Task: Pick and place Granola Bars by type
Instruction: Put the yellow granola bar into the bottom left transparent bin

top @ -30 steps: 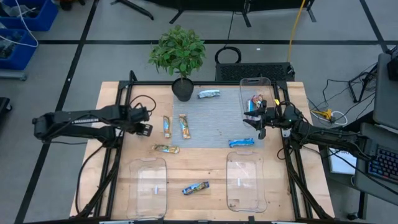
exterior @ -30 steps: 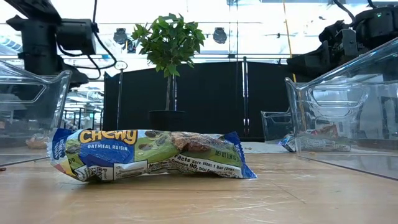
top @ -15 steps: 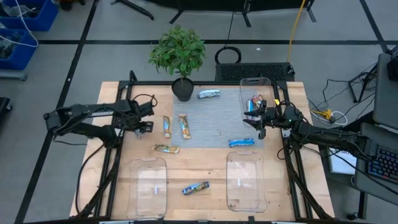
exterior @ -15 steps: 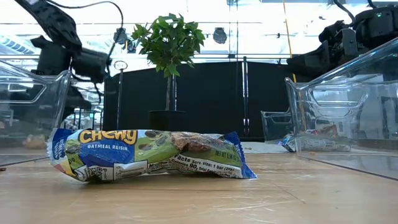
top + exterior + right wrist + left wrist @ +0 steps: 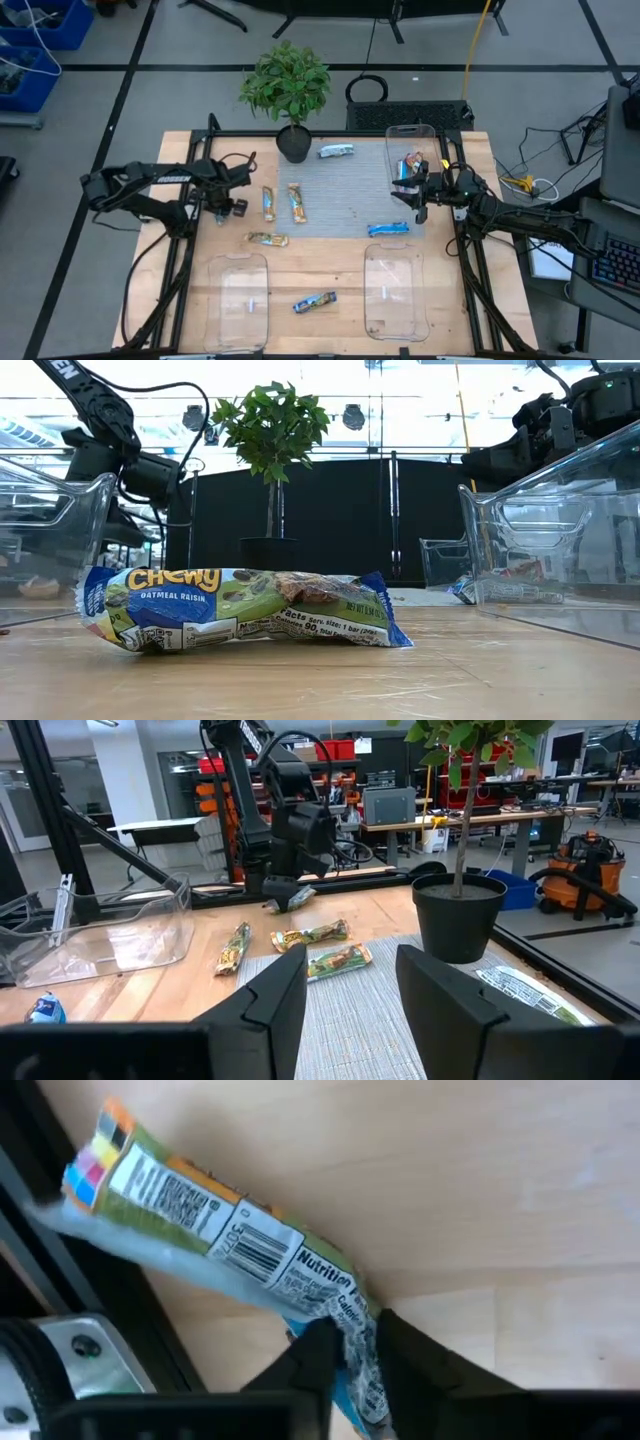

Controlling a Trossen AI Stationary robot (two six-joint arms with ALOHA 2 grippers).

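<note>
Table (image 5: 330, 275) | left pincer (image 5: 350, 1342) grips bar (image 5: 200, 1220) beside frame rail (image 5: 60, 1270) | right pincer (image 5: 350, 982) open

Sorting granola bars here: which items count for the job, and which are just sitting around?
Job items:
- granola bars, loose on the table
- bar pinched in the left gripper
- clear trays

Just there:
- potted plant
- grey mat
- right gripper, open, waiting by the far tray

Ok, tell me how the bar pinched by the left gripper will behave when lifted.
Held by the left gripper across its body, the granola bar will probably hang and swing. Its shiny film looks slippery, so it might slide out. The right gripper waits.
</note>
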